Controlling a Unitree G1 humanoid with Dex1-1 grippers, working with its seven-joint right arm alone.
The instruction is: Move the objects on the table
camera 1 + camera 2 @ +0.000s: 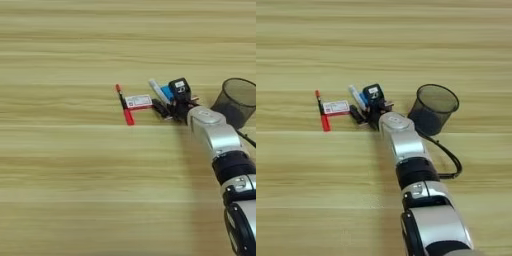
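In the left eye view, on the streaky wood-grain tabletop (60, 165), a thin pen (123, 104) and flat box (138, 102) lie centre-right; the claw (169, 101) straddles the blue block (167, 93), whether gripping I cannot tell. In the right eye view, the round mesh cup (433, 109) stands right of centre beside the silver forearm (401, 137).

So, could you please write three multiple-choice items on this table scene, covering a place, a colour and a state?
1. Where is the black mesh cup relative to the small items?
A. To their right
B. To their left
C. In front of them

2. What colour is the cap of the thin black pen?
A. Green
B. Red
C. Yellow

3. How does the cup stand?
A. Upside down
B. On its side
C. Upright, mouth open upward

Answers: 1 A, it stands at the right of the cluster; 2 B, the wide end is red; 3 C, its open rim faces up.
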